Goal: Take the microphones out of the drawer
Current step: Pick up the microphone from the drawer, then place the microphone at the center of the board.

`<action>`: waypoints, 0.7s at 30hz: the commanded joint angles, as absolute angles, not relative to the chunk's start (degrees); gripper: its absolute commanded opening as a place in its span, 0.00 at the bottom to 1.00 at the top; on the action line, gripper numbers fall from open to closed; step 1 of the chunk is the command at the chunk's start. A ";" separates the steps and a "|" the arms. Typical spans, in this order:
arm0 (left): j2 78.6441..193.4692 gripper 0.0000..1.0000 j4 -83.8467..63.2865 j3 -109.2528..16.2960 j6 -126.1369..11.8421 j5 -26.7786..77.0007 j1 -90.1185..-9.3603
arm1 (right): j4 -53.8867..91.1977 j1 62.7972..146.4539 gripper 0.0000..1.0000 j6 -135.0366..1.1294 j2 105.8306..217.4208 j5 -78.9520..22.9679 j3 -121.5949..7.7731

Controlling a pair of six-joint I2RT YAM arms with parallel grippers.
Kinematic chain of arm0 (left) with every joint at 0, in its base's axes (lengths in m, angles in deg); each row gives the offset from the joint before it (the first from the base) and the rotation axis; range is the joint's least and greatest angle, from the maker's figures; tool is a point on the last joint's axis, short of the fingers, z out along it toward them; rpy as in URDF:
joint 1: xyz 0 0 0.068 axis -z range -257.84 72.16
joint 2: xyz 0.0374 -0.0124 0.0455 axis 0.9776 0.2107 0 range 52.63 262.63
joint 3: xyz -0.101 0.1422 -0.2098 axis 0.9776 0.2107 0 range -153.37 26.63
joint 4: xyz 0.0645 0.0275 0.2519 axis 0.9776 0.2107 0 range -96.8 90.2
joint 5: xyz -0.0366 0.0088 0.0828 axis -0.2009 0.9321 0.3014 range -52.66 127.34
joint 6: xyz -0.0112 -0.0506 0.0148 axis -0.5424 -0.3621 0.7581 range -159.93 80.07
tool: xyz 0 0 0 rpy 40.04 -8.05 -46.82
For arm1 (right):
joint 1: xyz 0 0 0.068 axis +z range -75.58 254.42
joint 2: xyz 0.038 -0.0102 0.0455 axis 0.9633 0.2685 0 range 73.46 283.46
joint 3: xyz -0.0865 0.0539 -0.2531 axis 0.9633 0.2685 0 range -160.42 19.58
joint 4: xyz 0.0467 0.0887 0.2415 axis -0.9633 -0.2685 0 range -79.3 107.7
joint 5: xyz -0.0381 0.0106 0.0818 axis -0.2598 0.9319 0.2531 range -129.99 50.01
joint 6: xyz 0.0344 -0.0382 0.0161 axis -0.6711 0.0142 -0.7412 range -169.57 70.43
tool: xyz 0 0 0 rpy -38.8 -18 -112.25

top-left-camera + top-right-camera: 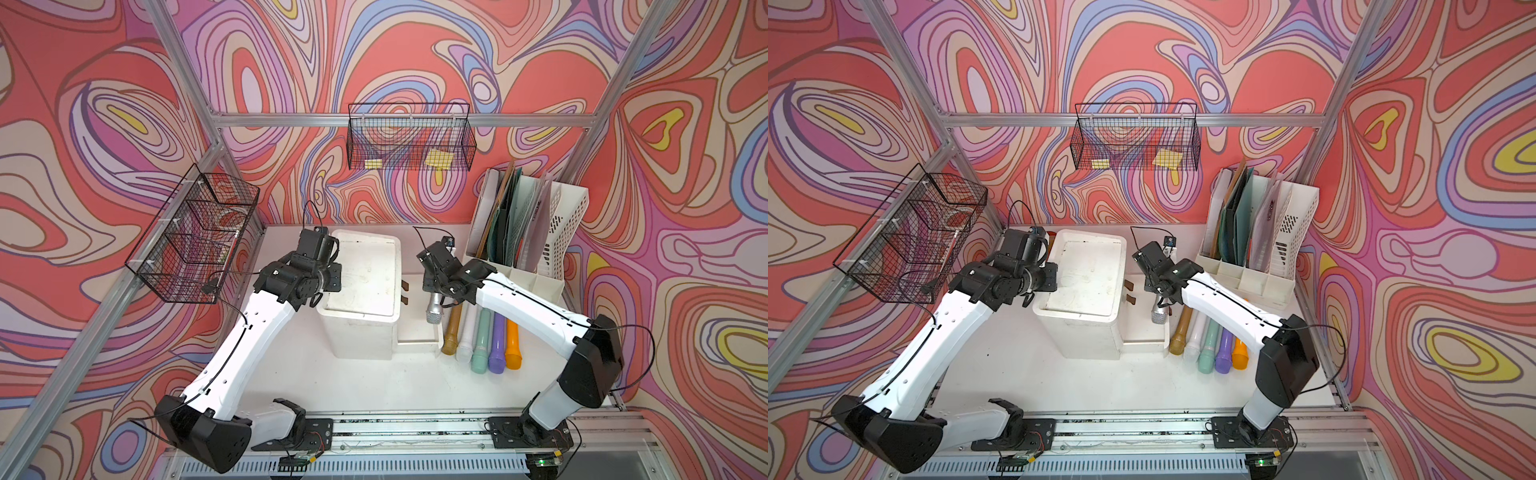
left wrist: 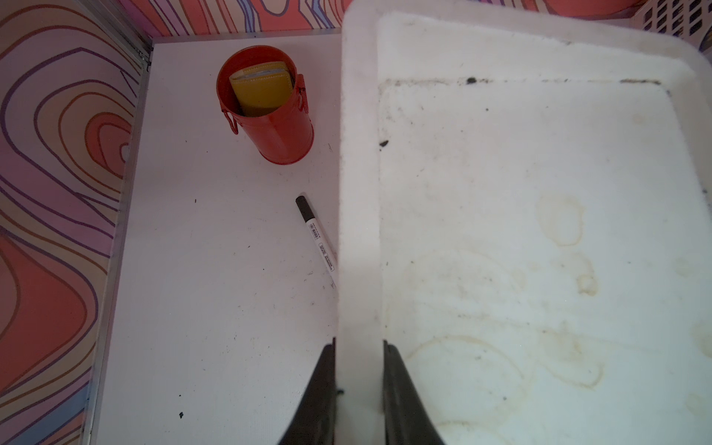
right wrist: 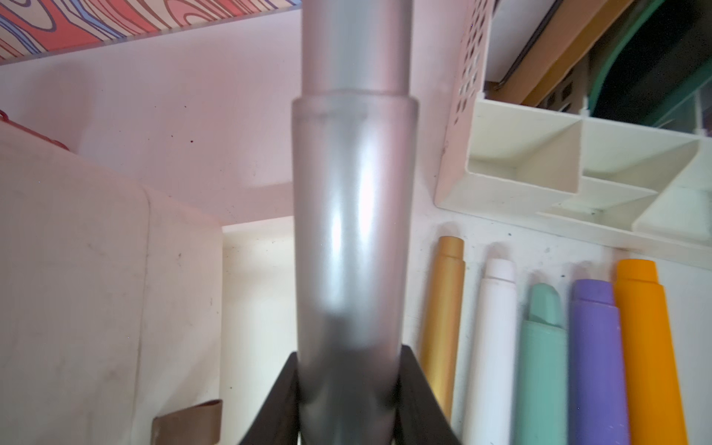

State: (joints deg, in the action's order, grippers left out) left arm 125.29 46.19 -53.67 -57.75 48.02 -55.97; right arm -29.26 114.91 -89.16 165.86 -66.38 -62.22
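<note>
Holding: right gripper [image 3: 350, 350] clamped on the microphone [image 3: 354, 231] by its handle.
Axis: head low, pointing near, over the drawer [image 1: 417, 332] at its right edge.
Left gripper [image 2: 359, 343]: pinching the cabinet [image 2: 501, 192] rim.

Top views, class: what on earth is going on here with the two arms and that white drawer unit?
The left gripper is clamped on the rim of the white drawer unit, probably steadying it. The right gripper holds a silver microphone over the open drawer, apparently lifted out but not yet set down. Five coloured microphones lie in a row on the table beside it.
</note>
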 commanded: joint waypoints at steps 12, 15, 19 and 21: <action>125.05 0.00 49.37 -52.11 -55.84 46.75 -55.51 | -37.31 103.47 0.09 -78.54 151.88 -79.72 -47.81; 125.14 0.00 48.84 -51.69 -55.79 46.40 -55.45 | -34.55 98.74 0.08 -75.11 148.38 -77.04 -43.38; 125.34 0.00 48.58 -51.77 -55.65 46.09 -55.51 | -32.71 92.94 0.08 -71.94 145.40 -74.86 -39.08; 125.23 0.00 48.44 -51.60 -55.49 46.04 -55.48 | -32.68 89.84 0.08 -70.47 145.08 -73.36 -38.26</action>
State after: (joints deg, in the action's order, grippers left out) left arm 125.14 45.91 -53.38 -57.75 47.95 -55.97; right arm -34.57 92.66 -74.32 146.06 -75.34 -39.16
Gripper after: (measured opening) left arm 0.197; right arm 0.317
